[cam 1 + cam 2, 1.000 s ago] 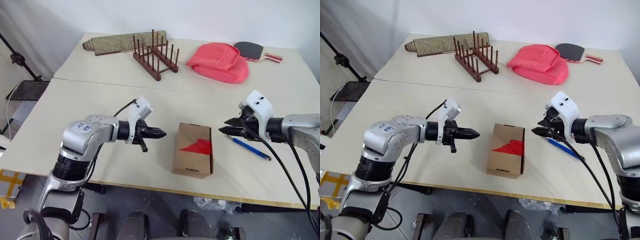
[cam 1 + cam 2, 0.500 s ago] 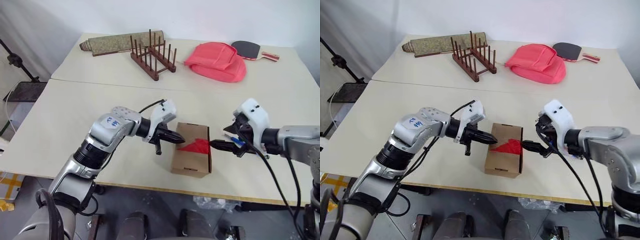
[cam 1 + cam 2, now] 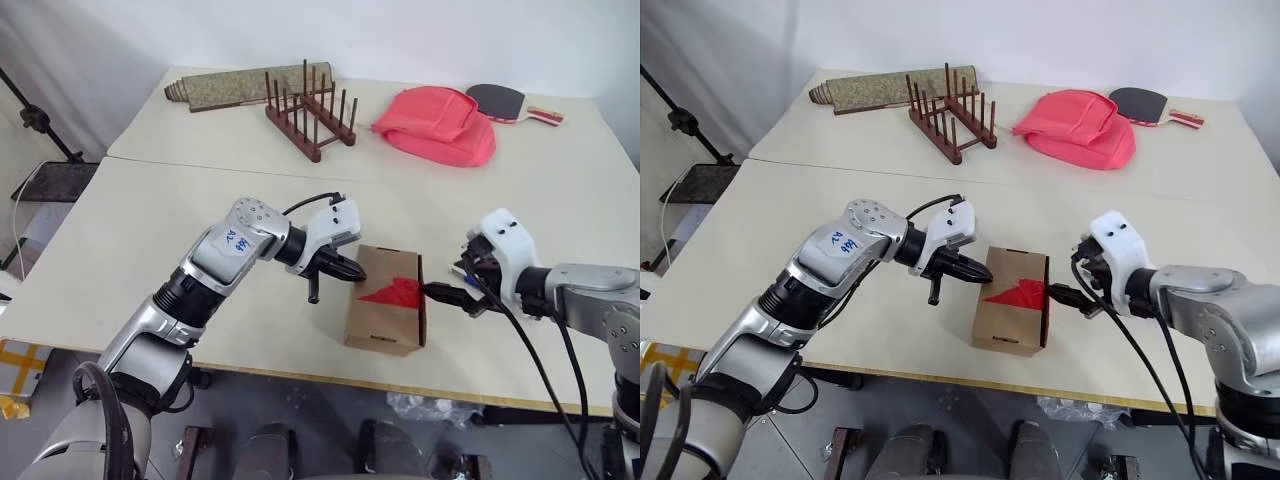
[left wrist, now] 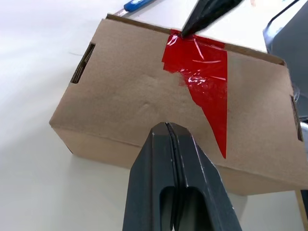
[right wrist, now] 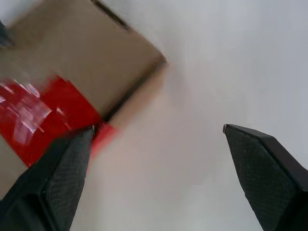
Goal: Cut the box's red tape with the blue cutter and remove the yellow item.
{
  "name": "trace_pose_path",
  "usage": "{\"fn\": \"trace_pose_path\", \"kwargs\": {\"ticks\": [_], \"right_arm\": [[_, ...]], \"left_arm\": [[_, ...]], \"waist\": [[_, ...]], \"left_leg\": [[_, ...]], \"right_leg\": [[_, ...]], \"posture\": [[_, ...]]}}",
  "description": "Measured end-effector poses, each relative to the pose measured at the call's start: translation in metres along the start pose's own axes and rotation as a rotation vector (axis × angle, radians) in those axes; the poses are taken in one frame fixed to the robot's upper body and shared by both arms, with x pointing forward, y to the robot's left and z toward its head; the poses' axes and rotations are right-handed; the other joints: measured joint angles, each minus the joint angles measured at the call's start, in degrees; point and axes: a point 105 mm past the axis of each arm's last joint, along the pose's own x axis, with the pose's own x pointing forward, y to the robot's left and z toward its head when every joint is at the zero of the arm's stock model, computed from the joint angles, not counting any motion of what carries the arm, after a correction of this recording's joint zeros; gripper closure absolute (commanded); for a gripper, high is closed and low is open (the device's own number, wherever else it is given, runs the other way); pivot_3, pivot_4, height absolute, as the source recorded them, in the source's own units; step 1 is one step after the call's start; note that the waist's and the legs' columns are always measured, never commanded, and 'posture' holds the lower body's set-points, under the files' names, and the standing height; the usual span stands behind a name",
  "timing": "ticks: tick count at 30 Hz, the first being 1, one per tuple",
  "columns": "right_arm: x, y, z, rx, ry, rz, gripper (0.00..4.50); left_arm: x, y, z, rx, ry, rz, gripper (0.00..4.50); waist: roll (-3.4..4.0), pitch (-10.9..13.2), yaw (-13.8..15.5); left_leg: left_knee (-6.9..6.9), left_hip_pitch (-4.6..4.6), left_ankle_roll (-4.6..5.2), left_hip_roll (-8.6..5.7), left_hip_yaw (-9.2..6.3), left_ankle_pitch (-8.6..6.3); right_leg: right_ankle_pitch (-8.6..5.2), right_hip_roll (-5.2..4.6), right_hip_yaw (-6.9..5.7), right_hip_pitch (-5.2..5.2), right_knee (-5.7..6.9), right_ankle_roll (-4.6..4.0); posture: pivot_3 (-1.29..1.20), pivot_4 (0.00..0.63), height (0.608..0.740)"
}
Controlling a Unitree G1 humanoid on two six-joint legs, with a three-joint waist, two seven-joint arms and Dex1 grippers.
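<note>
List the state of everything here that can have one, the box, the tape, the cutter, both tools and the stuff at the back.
box: closed, flat on the table
red tape: cut along the box's edge, stuck across the top
blue cutter: lying on the table beyond the box, not held
left tool: shut, empty, over the box's edge
right tool: open, one finger at the taped edge
wooden rack: upright, empty
pink bag: lying flat
paddle: lying flat

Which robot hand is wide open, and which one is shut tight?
The right gripper is wide open beside the box. The left gripper is shut.
</note>
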Motion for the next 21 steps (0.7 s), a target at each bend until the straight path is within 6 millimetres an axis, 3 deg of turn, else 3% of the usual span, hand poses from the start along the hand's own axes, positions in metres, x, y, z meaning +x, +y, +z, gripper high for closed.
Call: {"fn": "trace_pose_path", "kwargs": {"ticks": [14, 19, 21], "right_arm": [[0.010, -0.019, -0.050, -0.188, 0.224, -0.052, 0.05], [0.007, -0.028, -0.046, -0.224, 0.212, -0.056, 0.05], [0.005, -0.028, -0.034, -0.147, 0.143, -0.036, 0.05]], "left_arm": [[0.002, 0.003, 0.000, 0.001, 0.003, -0.007, 4.50], [0.003, 0.004, 0.001, 0.003, 0.004, -0.002, 4.50], [0.003, 0.004, 0.001, 0.002, 0.005, 0.001, 4.50]], "waist": [[-0.07, -0.04, 0.04], [-0.08, -0.04, 0.07], [-0.09, -0.03, 0.01]], "left_leg": [[0.04, 0.01, 0.08, -0.03, 0.01, 0.04], [0.07, 0.01, 0.10, -0.02, 0.00, 0.06], [0.09, 0.01, 0.10, 0.01, -0.01, 0.06]], "right_leg": [[0.00, -0.02, 0.04, 0.03, -0.03, 0.00], [0.01, -0.02, 0.04, 0.05, -0.02, -0.02], [0.03, -0.02, 0.04, 0.05, 0.00, -0.04]], "posture": [[0.00, 0.150, 0.740], [0.00, 0.150, 0.740], [0.00, 0.150, 0.740]]}}
